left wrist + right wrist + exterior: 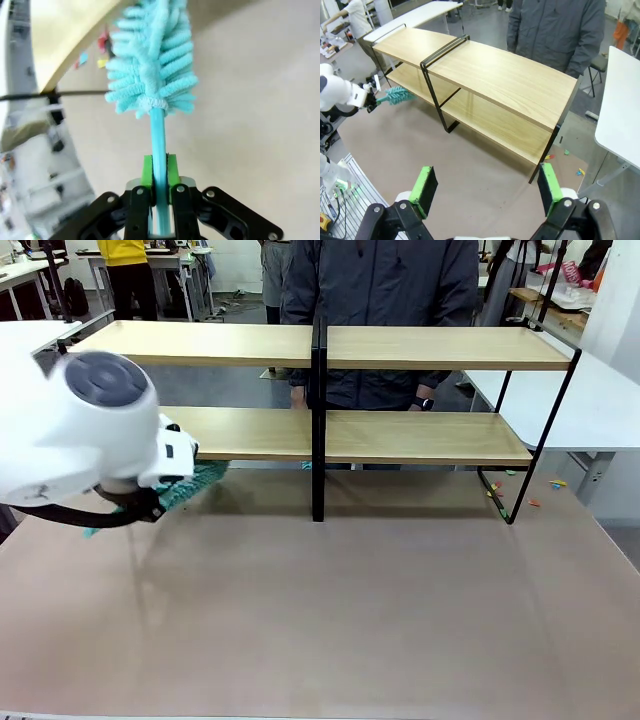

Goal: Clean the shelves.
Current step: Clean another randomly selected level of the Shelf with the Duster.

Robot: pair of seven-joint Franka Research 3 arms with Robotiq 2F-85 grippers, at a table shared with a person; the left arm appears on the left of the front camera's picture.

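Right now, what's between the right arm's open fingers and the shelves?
Only bare brown tabletop. In the right wrist view, nothing sits between the right gripper and the shelves; the blue duster in the left gripper is off by their far end.

A brown table (350,620) spreads across the foreground. At its far edge stands a person in a dark grey jacket (390,280), a black watch (426,403) on one wrist. A white table (600,400) sits just beyond its far right corner, and small coloured scraps (555,483) lie near that corner. Well behind its far left side stands a person in a yellow top (125,252).
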